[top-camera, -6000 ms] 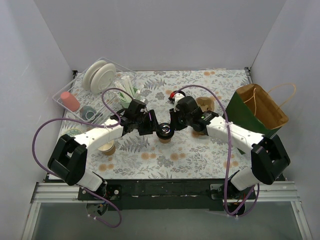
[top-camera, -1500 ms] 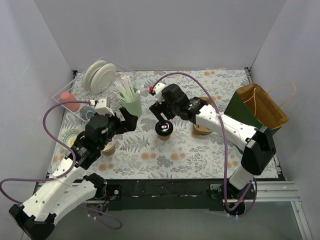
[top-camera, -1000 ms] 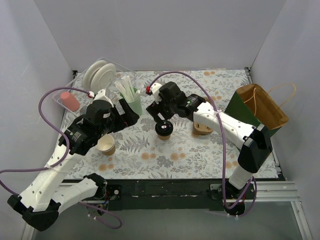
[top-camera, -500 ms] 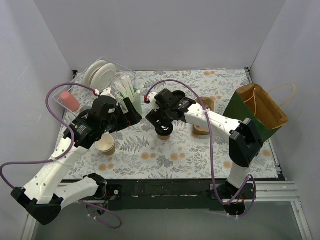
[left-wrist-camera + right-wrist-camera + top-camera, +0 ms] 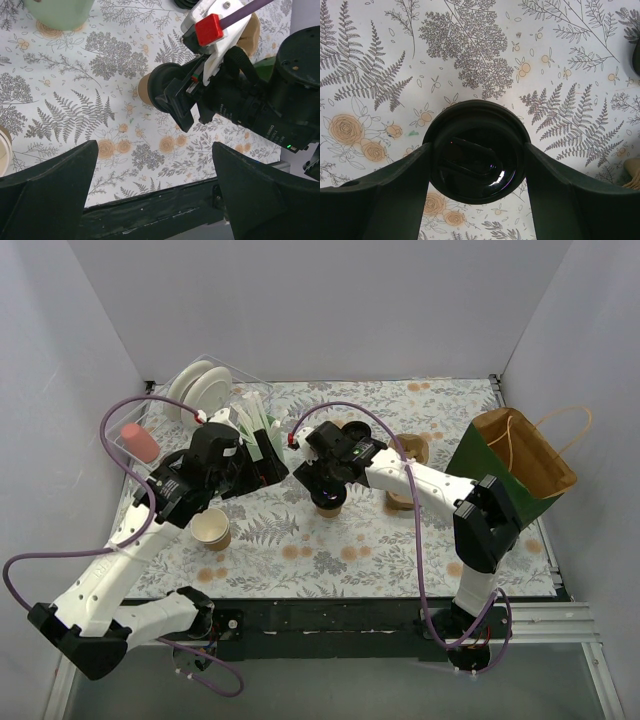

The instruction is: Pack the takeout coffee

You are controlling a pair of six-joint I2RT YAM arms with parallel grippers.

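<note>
Grasping is starting: right gripper (image 5: 476, 146) is straddling the takeout coffee (image 5: 476, 172), jaws closed on its lid, needing lifting toward the bag (image 5: 490, 475); left gripper (image 5: 270, 468) is hovering open

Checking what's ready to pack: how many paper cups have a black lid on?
1: the lidded kraft cup at mid-table, between the fingers of the right claw. The open paper cup further left has no lid. The arms may hide others.
</note>
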